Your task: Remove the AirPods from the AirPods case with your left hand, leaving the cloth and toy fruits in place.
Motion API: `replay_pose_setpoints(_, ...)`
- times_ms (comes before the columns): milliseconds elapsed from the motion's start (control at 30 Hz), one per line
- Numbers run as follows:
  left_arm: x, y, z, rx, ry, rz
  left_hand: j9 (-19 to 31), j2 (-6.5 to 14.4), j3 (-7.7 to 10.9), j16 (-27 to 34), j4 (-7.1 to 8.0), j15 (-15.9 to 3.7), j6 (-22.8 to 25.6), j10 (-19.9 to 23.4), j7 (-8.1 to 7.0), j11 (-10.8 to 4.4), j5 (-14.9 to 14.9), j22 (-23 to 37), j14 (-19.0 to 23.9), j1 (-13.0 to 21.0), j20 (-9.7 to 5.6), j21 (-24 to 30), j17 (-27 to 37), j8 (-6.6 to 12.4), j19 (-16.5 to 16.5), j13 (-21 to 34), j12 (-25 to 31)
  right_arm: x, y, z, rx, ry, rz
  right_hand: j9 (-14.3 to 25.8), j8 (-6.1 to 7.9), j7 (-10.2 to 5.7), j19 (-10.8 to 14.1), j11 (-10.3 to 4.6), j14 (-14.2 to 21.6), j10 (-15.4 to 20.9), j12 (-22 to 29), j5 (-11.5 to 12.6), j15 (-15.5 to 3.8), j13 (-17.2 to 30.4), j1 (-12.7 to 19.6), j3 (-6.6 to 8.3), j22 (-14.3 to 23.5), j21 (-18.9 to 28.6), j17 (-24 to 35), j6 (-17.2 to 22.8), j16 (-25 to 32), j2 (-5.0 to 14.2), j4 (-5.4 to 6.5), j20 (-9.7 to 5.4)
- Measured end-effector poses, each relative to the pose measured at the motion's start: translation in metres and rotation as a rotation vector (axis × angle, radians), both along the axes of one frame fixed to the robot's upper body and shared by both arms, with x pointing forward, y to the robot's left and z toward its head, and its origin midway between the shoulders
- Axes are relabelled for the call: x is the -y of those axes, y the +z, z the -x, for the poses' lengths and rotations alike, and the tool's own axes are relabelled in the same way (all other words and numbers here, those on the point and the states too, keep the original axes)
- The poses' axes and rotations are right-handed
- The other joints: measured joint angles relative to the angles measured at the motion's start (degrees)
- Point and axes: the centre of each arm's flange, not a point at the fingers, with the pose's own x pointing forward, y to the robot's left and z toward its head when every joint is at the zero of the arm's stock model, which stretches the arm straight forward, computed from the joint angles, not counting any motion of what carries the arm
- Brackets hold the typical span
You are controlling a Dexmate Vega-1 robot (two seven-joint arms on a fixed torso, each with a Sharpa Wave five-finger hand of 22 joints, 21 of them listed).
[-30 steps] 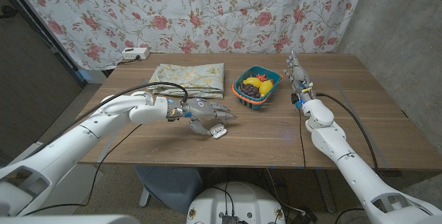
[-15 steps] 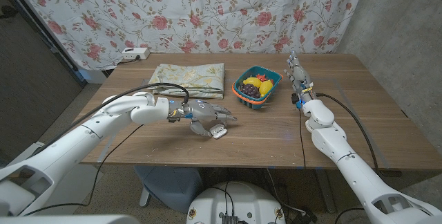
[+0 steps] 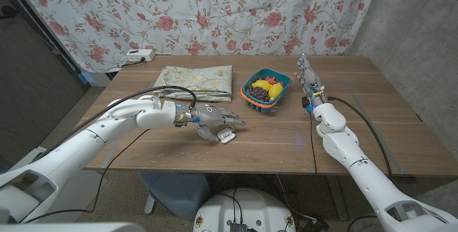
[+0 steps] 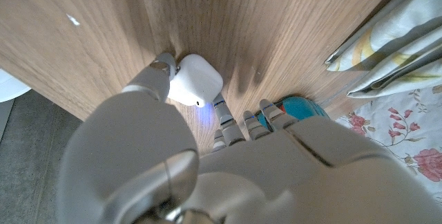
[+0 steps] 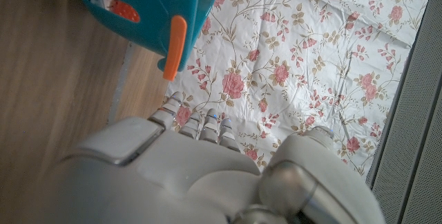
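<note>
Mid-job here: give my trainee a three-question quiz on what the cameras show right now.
1. True or false: the small white rounded AirPods case lies on the wooden table with its lid open.
2. Which hand touches the case: A, left hand; B, right hand?
3. Fill in: the toy fruits sit in a ___ plastic basket, beside the folded floral cloth.

Key: 1 true; 2 A; 3 teal.
</note>
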Motion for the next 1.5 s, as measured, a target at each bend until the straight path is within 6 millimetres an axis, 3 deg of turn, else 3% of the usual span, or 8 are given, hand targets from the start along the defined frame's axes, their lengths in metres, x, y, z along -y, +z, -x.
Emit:
replay_pose_setpoints(333,0.0052,-0.0029,-0.0007,0.002,-0.013,0.006,0.0,-0.1,-0.88,0.0,0.89,-0.36,1.1,1.1,-0.1,0.13,-0.4,0.0,0.7,-0.6,0.0,0.0,0.0,-0.21,0.0,0.0,0.4,-0.0005,0.0001,-0.0005,-0.003,0.001,0.002,0.0,0.0,0.0,0.0,-0.12,0.0,-0.1,0.0,0.0,0.0,0.0,0.0,0.0,0.0,0.0,0.0,0.0,0.0,0.0,0.0,0.0)
replay_pose_setpoints(767,0.0074,-0.0047,0.0017,0.015,-0.005,0.011,0.0,-0.3,-1.29,0.0,0.48,-0.54,1.6,2.2,-0.3,-0.14,-0.7,0.0,1.7,-0.8,0.52,0.0,0.0,-0.21,0.5,0.1,1.1,0.001,-0.0022,-0.002,-0.009,0.007,0.004,0.0,0.0,0.0,0.0,-0.31,0.0,-0.3,0.0,0.0,0.0,0.0,0.0,0.0,0.0,0.0,0.0,0.0,0.0,0.0,0.0,0.0)
replay_pose_setpoints(1500,0.0061,-0.005,0.0014,0.037,0.01,0.038,0.0,-1.0,-2.08,0.4,1.27,-0.13,3.8,3.3,-0.1,-0.18,-0.7,0.0,4.0,-2.9,1.56,0.0,0.1,-0.21,0.9,0.1,1.3,0.0015,-0.0007,-0.0057,-0.019,0.013,0.014,0.0,0.0,0.0,0.0,-0.31,0.0,-0.3,0.0,0.0,0.0,0.0,0.0,0.16,0.0,0.0,0.0,0.0,0.0,0.0,0.16,0.0)
